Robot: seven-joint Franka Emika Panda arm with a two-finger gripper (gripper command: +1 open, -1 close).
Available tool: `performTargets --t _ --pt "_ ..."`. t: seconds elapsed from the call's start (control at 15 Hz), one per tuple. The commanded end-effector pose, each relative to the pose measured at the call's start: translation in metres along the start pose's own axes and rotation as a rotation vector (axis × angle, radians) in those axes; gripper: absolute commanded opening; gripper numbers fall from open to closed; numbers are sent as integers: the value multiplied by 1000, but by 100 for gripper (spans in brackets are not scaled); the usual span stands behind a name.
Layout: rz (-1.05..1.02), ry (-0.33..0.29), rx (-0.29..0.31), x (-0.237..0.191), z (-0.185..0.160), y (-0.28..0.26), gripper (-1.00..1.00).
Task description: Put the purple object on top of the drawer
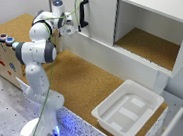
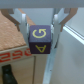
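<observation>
Pincer (image 2: 42, 31) of the white Franka arm (image 1: 37, 43) clamped on the purple object (image 2: 41, 40) — a small cube held between two pale fingers (image 2: 24, 25), one pressed to each side, as the wrist view shows. The cube is deep purple with rounded edges; one face carries a yellow letter G, turned on its side, and the darker face next to it bears a yellow letter A. It hangs clear of the cork surface (image 1: 77, 81), with no contact beneath it.

Seen from across the room, the arm stands bent at the elbow with its wrist reaching toward the sliding door of the large white cabinet unit. The gripper sits just beside the black vertical handle (image 1: 82, 13) on the cabinet's front panel; the cube itself is too small and blurred to pick out in the exterior view. The cabinet's cork-floored compartment (image 1: 147, 45) lies open toward the exterior view's right.

A shallow white plastic tub (image 1: 128, 111) rests on the cork near the table's edge, well apart from the arm. At the exterior view's left stands a wooden box (image 1: 5, 55) topped with coloured round buttons (image 1: 6, 39).
</observation>
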State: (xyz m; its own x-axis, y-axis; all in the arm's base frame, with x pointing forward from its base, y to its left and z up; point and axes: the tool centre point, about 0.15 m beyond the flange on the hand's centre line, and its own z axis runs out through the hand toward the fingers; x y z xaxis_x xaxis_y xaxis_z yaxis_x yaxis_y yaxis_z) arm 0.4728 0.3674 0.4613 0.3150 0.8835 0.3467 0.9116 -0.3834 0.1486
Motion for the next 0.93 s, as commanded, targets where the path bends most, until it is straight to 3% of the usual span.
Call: performTargets --t 0.0,0.07,0.33,0.67,0.87 --pt "-258 -93 163 57 -9 -26 -100" --pt "-295 -82 209 62 -8 -32 -100" --pt "-521 -161 340 81 4 -76 -100" --pt "-572 -212 393 92 16 -82 -100" --pt "-563 -239 368 93 23 -82 -100"
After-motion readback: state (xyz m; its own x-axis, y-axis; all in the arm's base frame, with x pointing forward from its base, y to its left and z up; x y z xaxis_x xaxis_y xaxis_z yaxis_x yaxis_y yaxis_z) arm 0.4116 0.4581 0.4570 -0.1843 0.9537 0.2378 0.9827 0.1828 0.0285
